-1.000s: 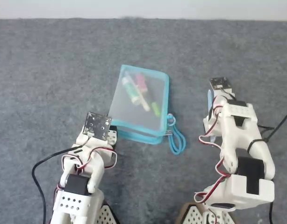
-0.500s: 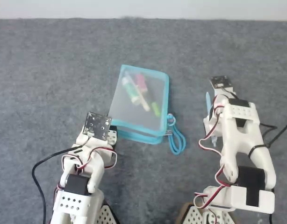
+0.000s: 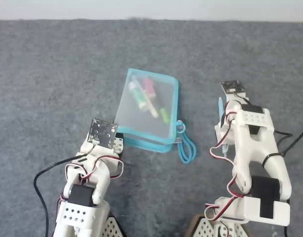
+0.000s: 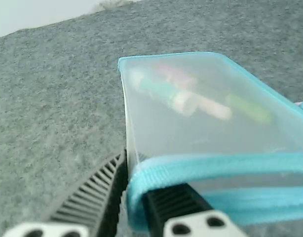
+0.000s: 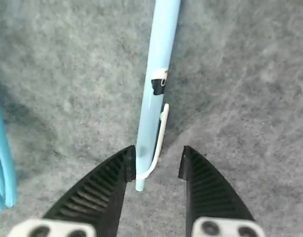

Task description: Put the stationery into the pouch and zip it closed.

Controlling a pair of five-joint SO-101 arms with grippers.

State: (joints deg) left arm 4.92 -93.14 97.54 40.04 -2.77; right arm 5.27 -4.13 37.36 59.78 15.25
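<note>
The pouch (image 3: 149,108) lies flat near the middle of the grey tabletop (image 3: 53,74). It is a see-through pouch with a light blue border. Inside it are several markers, lying close together in the half toward 12 o'clock: a green and white one (image 3: 138,95), a pink one (image 3: 149,88) just beside it, and a small light green one (image 3: 164,115) more toward 4 o'clock. In the left wrist view the same pieces show through the wall of the pouch (image 4: 206,128), the green one (image 4: 159,89) beside the pink one (image 4: 176,74). I cannot tell whether the zipper is drawn or not. A blue strap (image 3: 187,145) is fixed at the 5 o'clock corner of the pouch and lies as a loop on the tabletop. The left gripper (image 4: 134,182) is at the 7 o'clock corner of the pouch, and its fingers are closed on the blue border there. One light blue pen (image 3: 220,109) is outside the pouch, at 3 o'clock from it and well apart, lying on the tabletop. The right gripper (image 5: 157,153) is over this pen (image 5: 159,74); its fingers are spread apart, and the end of the pen with the white clip lies between them, close against one finger and not clamped.
</note>
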